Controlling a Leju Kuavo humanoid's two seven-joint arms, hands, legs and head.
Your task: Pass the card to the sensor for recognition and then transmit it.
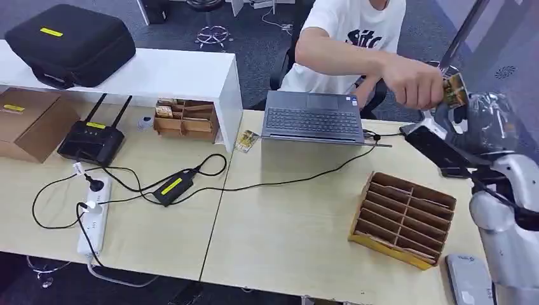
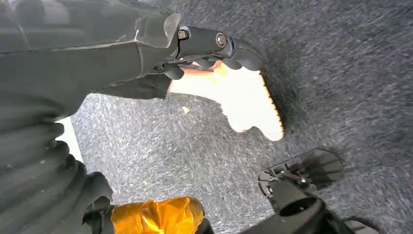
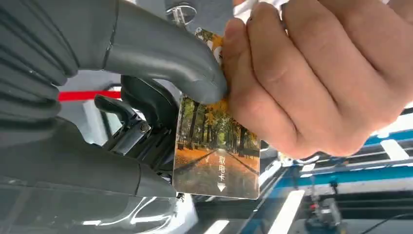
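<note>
Item: card (image 3: 216, 161), flat, glossy, rectangular, printed with an autumn tree avenue; you find it pinched between your right hand's (image 3: 160, 87) thick grey thumb and the darker fingers (image 3: 146, 105) behind it; a person's hand (image 3: 311, 73) grips the same card from the side opposite your thumb, fingertips touching its face; in the head view that card (image 1: 455, 90) sits raised past the table's far right edge, beside the person's hand (image 1: 413, 81).

Item: your left hand (image 2: 195, 48), smooth dark casing, hangs over speckled grey carpet; you cannot tell how its fingers lie.

Item: divided box (image 1: 403, 219), brown corrugated cardboard, many narrow slots, near your right arm, slots look empty.

Item: small cardboard tray (image 1: 184, 118) under the white shelf (image 1: 159, 73), well away from your fingers, holding stacked cards.

Item: laptop (image 1: 314, 117), grey, open with its screen upright; sensor not identifiable.
</note>
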